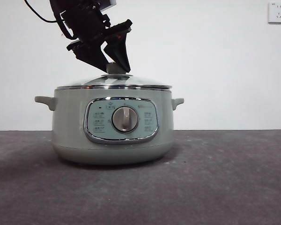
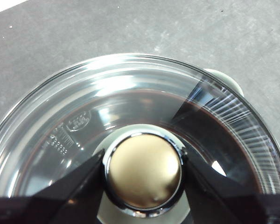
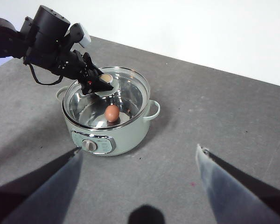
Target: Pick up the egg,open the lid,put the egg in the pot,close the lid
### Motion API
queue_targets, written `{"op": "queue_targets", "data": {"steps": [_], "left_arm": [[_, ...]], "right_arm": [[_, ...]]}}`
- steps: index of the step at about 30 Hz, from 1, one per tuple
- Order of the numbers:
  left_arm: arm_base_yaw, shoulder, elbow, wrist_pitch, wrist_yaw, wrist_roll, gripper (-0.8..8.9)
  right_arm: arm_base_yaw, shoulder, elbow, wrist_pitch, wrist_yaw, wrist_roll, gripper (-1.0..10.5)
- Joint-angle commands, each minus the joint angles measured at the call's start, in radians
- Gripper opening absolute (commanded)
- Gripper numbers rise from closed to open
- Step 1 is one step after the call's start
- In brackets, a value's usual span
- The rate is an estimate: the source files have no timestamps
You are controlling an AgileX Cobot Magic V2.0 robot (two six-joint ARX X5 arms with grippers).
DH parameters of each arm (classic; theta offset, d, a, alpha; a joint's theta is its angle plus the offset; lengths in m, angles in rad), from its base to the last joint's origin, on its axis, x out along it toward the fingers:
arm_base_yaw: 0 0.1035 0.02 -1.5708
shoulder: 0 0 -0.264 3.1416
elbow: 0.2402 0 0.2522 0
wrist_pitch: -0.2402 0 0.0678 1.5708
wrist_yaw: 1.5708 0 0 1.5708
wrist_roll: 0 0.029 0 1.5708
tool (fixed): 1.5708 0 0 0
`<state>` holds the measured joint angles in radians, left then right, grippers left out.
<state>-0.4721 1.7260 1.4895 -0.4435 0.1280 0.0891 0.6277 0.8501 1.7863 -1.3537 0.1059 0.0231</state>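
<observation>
Lid-closing step: left gripper (image 1: 113, 60) jaws clamped on knob (image 2: 143, 171), lid (image 1: 113, 83) seated on pot (image 1: 112, 140), egg (image 3: 112, 113) inside; right gripper (image 3: 140, 186) jaws apart, waiting; next: release knob

We see a plain white wall (image 1: 215, 65) behind the scene, evenly lit and without marks. High on it, near the upper corner of the front view, sits 1 white wall socket (image 1: 277, 12). Below the wall stretches a dark grey table surface (image 1: 225, 178) with a matte, faintly speckled texture; it meets the wall in a straight line. In the right wrist view we notice soft shadows on the grey and 1 tiny reddish speck (image 3: 192, 184).
</observation>
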Motion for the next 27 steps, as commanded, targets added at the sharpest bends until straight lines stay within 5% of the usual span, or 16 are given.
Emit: {"op": "queue_targets", "data": {"steps": [1, 27], "left_arm": [[-0.005, 0.029, 0.004, 0.017, 0.003, 0.009, -0.08], [-0.003, 0.028, 0.005, -0.103, 0.063, 0.039, -0.08]], "right_arm": [[0.000, -0.004, -0.005, -0.025, 0.006, 0.011, 4.1], [0.000, -0.004, -0.005, -0.025, 0.034, 0.008, 4.1]]}}
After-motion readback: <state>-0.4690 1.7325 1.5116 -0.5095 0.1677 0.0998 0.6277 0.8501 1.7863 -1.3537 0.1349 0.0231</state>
